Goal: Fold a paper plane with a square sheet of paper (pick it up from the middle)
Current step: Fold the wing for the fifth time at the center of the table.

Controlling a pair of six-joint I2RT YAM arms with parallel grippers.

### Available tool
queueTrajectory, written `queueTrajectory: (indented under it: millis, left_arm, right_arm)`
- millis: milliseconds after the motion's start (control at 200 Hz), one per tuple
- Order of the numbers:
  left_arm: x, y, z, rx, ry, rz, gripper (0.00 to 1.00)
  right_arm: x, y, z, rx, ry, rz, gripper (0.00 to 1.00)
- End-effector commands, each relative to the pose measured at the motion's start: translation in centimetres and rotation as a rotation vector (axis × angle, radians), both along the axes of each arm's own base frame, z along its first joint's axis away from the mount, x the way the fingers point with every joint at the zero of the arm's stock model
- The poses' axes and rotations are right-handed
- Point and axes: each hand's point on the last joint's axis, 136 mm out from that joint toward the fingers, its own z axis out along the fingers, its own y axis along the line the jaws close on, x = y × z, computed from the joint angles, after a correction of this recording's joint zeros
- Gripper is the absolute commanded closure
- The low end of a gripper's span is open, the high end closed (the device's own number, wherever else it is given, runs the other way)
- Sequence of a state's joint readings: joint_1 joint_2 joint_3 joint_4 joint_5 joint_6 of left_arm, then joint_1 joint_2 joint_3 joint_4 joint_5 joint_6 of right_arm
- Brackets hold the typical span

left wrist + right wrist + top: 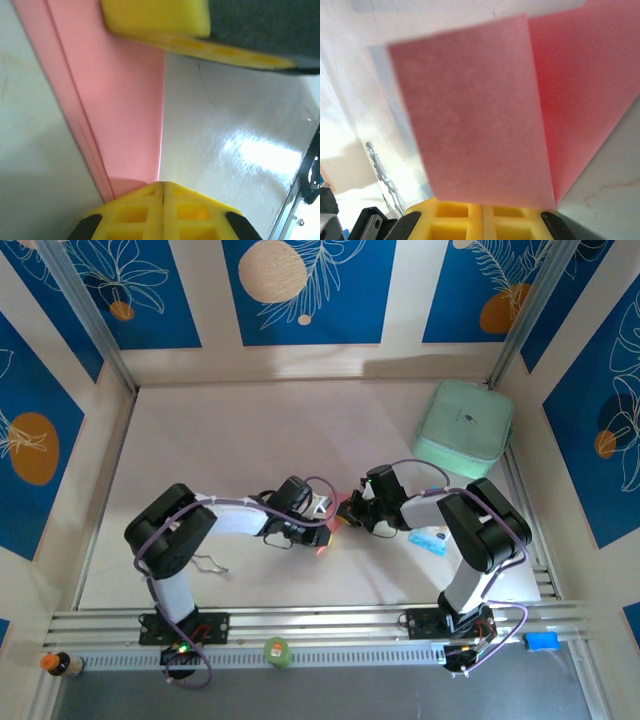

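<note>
Pink paper (342, 508), thin and matte with straight creases and stacked edges, held just above the middle of the table (230, 440), toward its near edge. The left gripper (162, 192) has its yellow ribbed fingers pressed together on one end of the paper (115, 100). The right gripper (482, 209) is likewise clamped on a folded flap (480, 125). In the overhead view the two grippers meet nose to nose, left (325, 512) and right (356, 510), hiding most of the paper. A rounded mint-green case (463, 422) lies at the far right corner, a blue-and-white packet (428, 540) beside the right arm, and a bent wire clip (210, 563) by the left arm.
</note>
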State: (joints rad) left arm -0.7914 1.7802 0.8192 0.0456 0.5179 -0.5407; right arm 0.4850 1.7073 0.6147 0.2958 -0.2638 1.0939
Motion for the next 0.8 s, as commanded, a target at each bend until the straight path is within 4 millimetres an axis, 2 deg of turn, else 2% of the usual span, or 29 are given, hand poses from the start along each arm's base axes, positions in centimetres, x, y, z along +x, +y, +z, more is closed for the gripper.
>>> queueTrajectory:
  millis: [0, 215, 465, 610, 795]
  left_arm:
    - [-4.4, 3.4, -2.8, 0.146, 0.125, -0.037, 0.93]
    - [-5.2, 4.4, -2.9, 0.170, 0.126, -0.032, 0.93]
    - [-5.1, 4.5, -2.1, 0.165, 0.091, -0.029, 0.95]
    - [-4.3, 4.2, -0.6, 0.150, 0.041, -0.021, 0.95]
    - [-2.7, 3.4, 3.0, 0.089, -0.056, -0.002, 0.95]
  right_arm:
    - [-4.1, -4.1, -5.4, -0.189, 0.208, -0.067, 1.00]
    - [-4.0, -4.1, -5.4, -0.186, 0.209, -0.068, 1.00]
    - [-3.9, -4.0, -5.2, -0.184, 0.205, -0.067, 1.00]
    - [-3.9, -3.9, -5.2, -0.182, 0.204, -0.062, 1.00]
    - [-4.0, -3.8, -5.1, -0.177, 0.203, -0.056, 1.00]
